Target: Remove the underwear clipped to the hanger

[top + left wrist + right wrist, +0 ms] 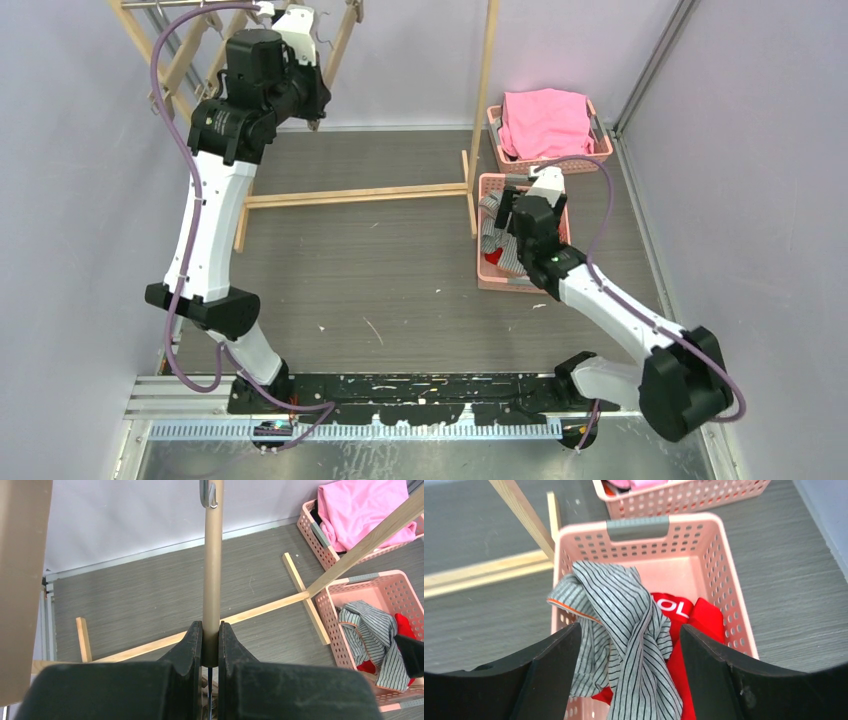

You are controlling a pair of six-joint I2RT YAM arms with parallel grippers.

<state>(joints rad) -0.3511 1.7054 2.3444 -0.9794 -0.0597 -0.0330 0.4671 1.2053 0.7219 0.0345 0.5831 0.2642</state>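
**Striped and red underwear in the near basket, left tool clamped on the bar**

The left tool is closed tight on a brown bar, raised at 11 o'clock of the bench. The bar is judged to belong to the hanger and to be held for steadiness. The right tool is spread wide over the near basket at 3 o'clock with nothing pinched, so cloth can drop inside. The striped underwear is heaped there, with the red underwear beneath it toward 4 o'clock. The cream piece is seen nowhere. The metal hook and the clamp are shown by the left wrist view, the white lettering by the right wrist view, and both arms together by the top view
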